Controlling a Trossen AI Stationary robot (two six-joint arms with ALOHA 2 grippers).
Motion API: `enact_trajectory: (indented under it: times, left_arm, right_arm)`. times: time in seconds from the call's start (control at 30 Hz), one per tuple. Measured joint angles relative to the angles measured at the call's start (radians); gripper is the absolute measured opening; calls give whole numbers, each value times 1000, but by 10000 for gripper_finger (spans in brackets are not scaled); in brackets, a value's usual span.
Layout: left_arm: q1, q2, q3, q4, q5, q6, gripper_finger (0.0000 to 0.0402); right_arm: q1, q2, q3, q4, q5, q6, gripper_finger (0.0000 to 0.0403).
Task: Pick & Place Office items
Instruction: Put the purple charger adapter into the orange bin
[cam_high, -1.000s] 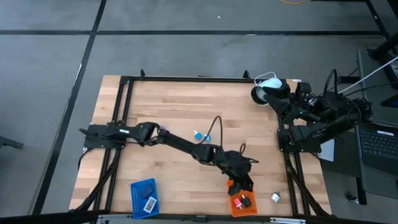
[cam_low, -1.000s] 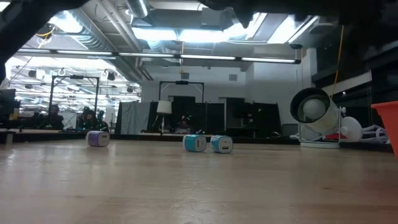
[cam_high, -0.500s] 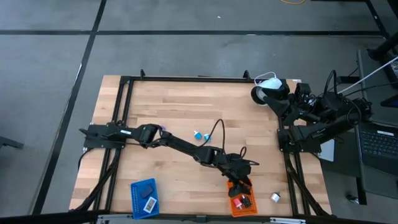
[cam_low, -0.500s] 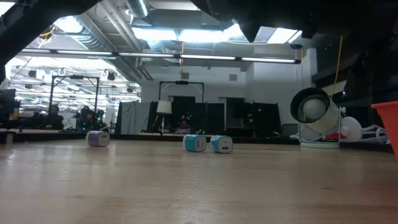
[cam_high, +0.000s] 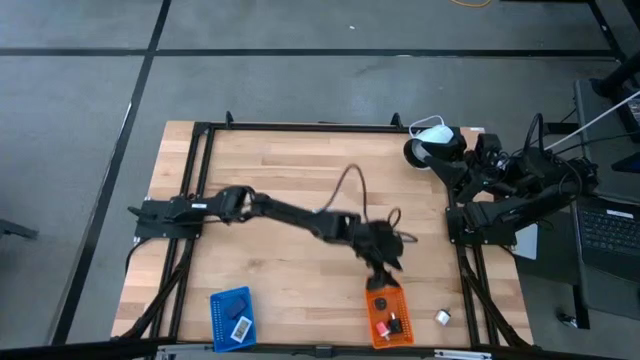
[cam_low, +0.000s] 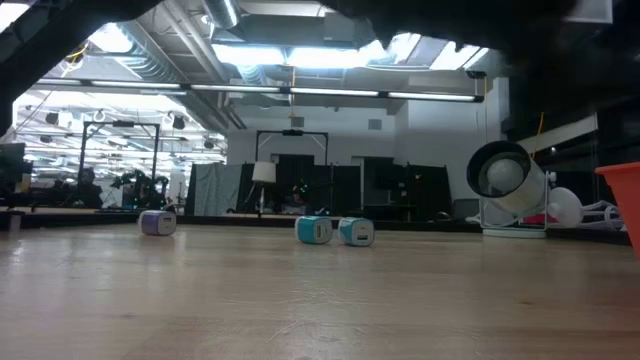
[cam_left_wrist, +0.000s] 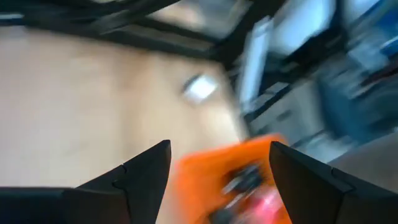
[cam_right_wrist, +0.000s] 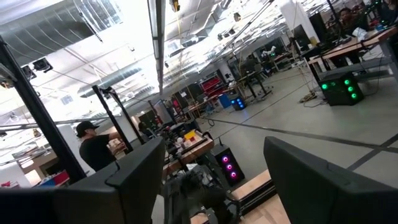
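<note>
Orange plastic tray (cam_high: 385, 297) at the lower right of the high view now shows its red chunk (cam_high: 381, 326) and dark piece (cam_high: 393, 321) uncovered. We see the left end effector (cam_high: 385, 262) has moved back from it, released and empty, so that drop looks finished. The right arm waits at the bench's right edge.

The left arm stretches from its base at the left-centre of the high view diagonally toward the lower right, with the left gripper (cam_high: 385, 268) ending just right of centre in the lower half. Its fingers (cam_left_wrist: 144, 169) appear spread apart with nothing between them, though that wrist view is blurred. The right arm sits folded at the right edge, the right gripper (cam_right_wrist: 211, 174) with its fingers wide.
</note>
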Motion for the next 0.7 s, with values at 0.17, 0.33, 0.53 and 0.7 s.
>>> enact_trajectory:
  times: [0.17,0.33,0.53,0.7]
  left_arm:
    - [53,-114,0,-445,-168,273,264]
    - [106,-214,0,-753,-287,427,264]
    - [164,-279,-2,-1000,-323,461,263]
    - [182,-323,-44,-1127,-338,510,257]
  right_arm:
    - [0,-13,0,0,-20,-1,279]
    - [0,-17,0,0,-49,-1,279]
    - [0,-17,0,-15,-86,-1,279]
    - [0,-19,0,-30,-105,-17,279]
